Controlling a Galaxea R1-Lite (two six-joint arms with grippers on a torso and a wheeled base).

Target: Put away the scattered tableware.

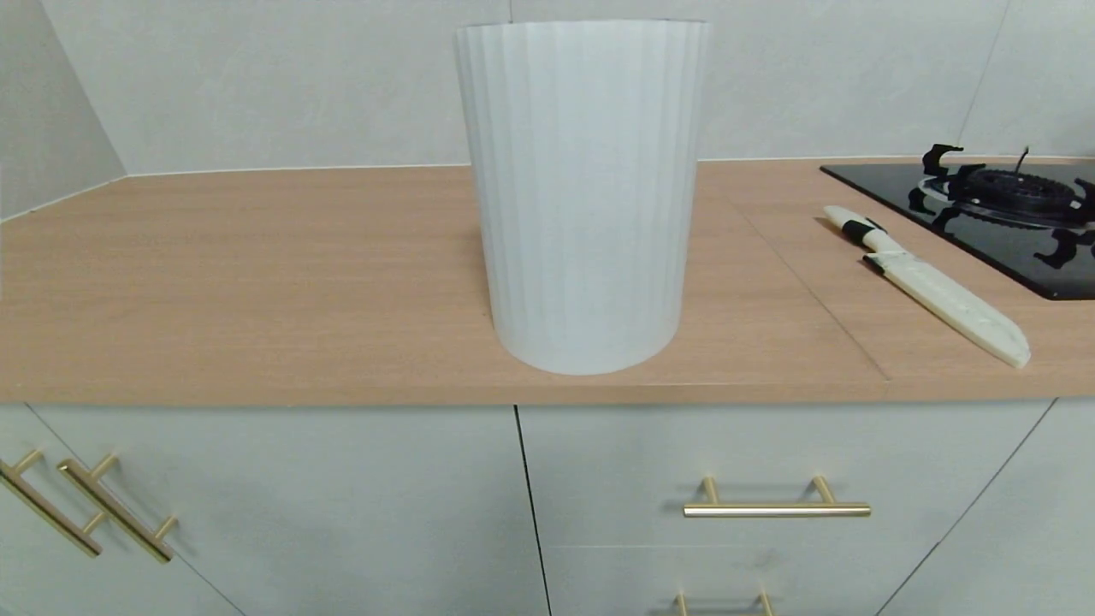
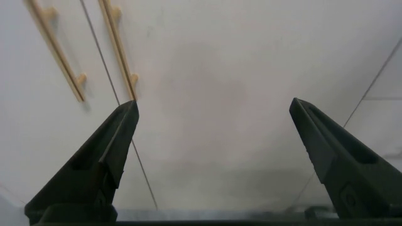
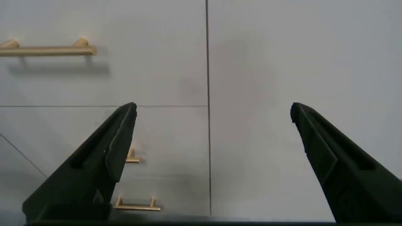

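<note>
Pale cabinet fronts (image 1: 342,513) with brass bar handles (image 1: 777,509) face the left end effector (image 2: 213,105) and the right end effector (image 3: 213,108), each spread wide and empty. On the wooden tabletop (image 1: 257,282), a cream knife with a black band (image 1: 928,287) lies between the tall white ribbed container (image 1: 586,197) and a black hob (image 1: 1001,214). Likely best: raise the right arm, then pinch squarely across the knife's handle.

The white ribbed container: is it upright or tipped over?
Upright: the white ribbed container stands on its narrower end on the counter.
</note>
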